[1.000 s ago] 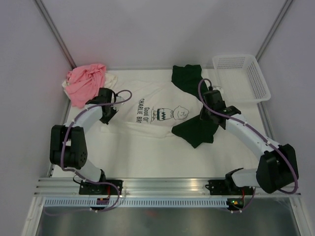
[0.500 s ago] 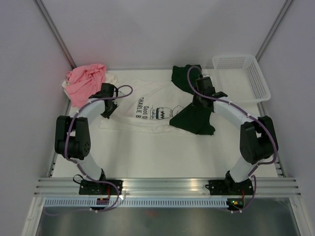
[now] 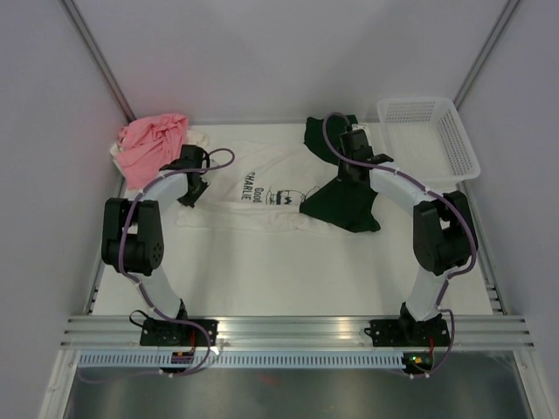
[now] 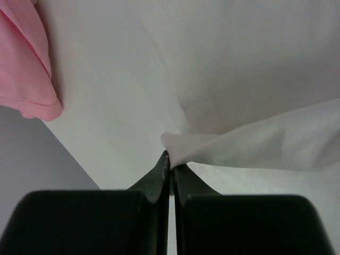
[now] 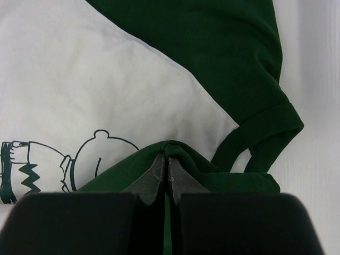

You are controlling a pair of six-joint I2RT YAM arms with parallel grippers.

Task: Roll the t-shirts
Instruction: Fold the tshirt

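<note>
Left fingers pinch soft white tee edge; right fingers pinch dark green sleeve fold. Black lettering reads "CHARLIE" beside cartoon face.

Three tees are in view: one white tee with black print and dark green sleeves, one pink tee and one cream tee, which shows only as an edge beside the pink one. There is one basket and one table. Two arms are seen, the left arm and the right arm, each with one gripper: the left gripper and the right gripper.
</note>
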